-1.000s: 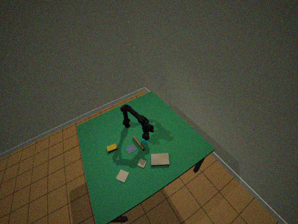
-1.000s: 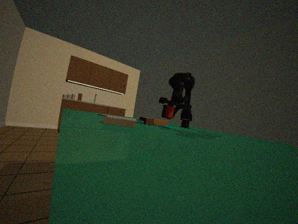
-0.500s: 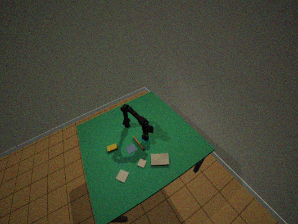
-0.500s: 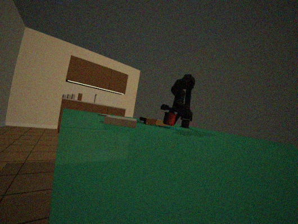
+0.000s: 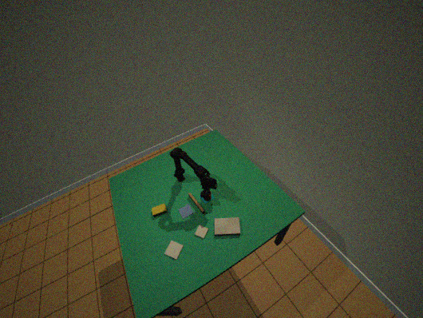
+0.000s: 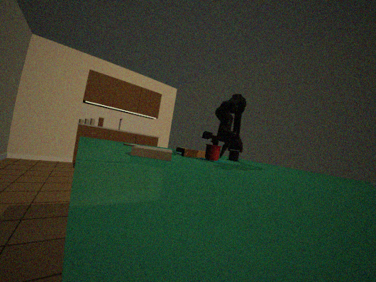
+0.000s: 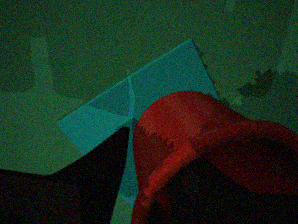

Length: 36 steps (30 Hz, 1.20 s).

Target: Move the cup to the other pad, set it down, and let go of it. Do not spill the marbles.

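Note:
A red cup point(image 6: 213, 152) point(image 7: 185, 115) stands upright, its base at table level in the exterior view. In the wrist view it covers part of a cyan pad point(image 7: 170, 70) and looks to be on it. My gripper point(image 5: 206, 197) point(image 6: 214, 143) is low at the cup's rim and slightly open. In the wrist view a narrow strip of cyan shows between the dark left finger and the cup's wall; the other finger is hidden. The other pad point(image 5: 185, 211), blue-violet, lies bare. The cup's inside is dark, and I cannot see the marbles.
A brown bar point(image 5: 196, 203) point(image 6: 194, 153) lies between the two pads. A yellow block point(image 5: 159, 209) is left of the blue-violet pad. A tan box point(image 5: 227, 226) point(image 6: 152, 153) and two flat tan squares point(image 5: 201, 232) point(image 5: 173, 249) lie nearer the front edge.

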Each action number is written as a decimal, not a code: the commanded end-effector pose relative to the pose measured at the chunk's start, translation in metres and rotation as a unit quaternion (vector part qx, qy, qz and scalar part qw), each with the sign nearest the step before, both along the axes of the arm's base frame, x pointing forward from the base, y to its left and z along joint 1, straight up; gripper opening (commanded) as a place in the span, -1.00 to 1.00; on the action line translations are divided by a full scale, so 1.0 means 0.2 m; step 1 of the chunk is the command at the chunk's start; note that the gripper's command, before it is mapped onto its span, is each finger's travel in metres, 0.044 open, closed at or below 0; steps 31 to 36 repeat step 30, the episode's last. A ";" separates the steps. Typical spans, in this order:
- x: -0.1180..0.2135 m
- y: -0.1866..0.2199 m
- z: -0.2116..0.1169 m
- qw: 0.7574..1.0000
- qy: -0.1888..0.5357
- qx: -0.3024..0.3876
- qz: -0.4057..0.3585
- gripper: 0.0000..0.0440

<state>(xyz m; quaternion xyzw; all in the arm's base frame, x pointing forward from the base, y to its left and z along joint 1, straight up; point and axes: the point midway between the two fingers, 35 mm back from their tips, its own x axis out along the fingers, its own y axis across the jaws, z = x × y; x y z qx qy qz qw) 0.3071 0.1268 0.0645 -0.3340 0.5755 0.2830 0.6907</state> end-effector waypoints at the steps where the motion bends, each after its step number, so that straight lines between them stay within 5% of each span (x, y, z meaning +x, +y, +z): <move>1: 0.01 0.01 0.05 1.000 -0.017 0.017 -0.003 -0.40; 15: -0.05 0.00 0.16 0.998 -0.034 0.047 0.005 -0.14; 30: -0.07 0.00 0.35 0.994 -0.078 0.080 0.006 0.36; 36: -0.07 0.00 0.35 0.994 -0.078 0.080 0.006 0.36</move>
